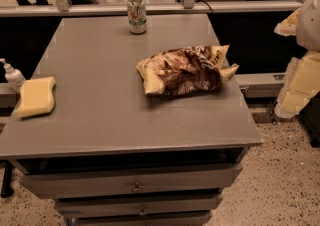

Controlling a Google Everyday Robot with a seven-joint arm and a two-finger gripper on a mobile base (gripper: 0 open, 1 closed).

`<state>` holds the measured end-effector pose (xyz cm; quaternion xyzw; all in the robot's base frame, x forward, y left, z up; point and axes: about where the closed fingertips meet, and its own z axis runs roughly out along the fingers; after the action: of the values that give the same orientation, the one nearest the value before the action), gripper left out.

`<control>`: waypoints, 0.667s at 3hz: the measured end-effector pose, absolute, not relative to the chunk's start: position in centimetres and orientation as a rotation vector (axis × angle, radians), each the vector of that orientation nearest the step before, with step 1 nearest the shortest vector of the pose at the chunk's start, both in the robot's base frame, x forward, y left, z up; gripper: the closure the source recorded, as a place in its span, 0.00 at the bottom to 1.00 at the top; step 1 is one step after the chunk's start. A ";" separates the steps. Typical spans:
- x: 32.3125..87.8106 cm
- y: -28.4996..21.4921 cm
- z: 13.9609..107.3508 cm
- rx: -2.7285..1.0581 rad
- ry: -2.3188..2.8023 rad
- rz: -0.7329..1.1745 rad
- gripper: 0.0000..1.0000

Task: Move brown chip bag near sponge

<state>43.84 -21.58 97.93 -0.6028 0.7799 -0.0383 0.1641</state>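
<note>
The brown chip bag (184, 71) lies crumpled on the grey table top (100, 115), right of centre, with pale yellow ends and white lettering. The sponge (36, 96), a pale yellow foam block with wavy sides, lies flat at the table's left edge, far from the bag. My gripper (296, 82) shows as pale parts at the right edge of the camera view, off the table, to the right of the bag and not touching it.
A green-and-white soda can (136, 14) stands upright at the table's back edge. A small white pump bottle (13, 75) stands just left of the sponge, beyond the table edge. Drawers (135, 182) are below the table front. A rail runs behind the table.
</note>
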 end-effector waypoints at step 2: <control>45.7 -20.2 96.8 -1.689 2.167 -0.065 0.00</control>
<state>45.70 -20.25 96.78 -0.6028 0.7733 -0.0231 0.1952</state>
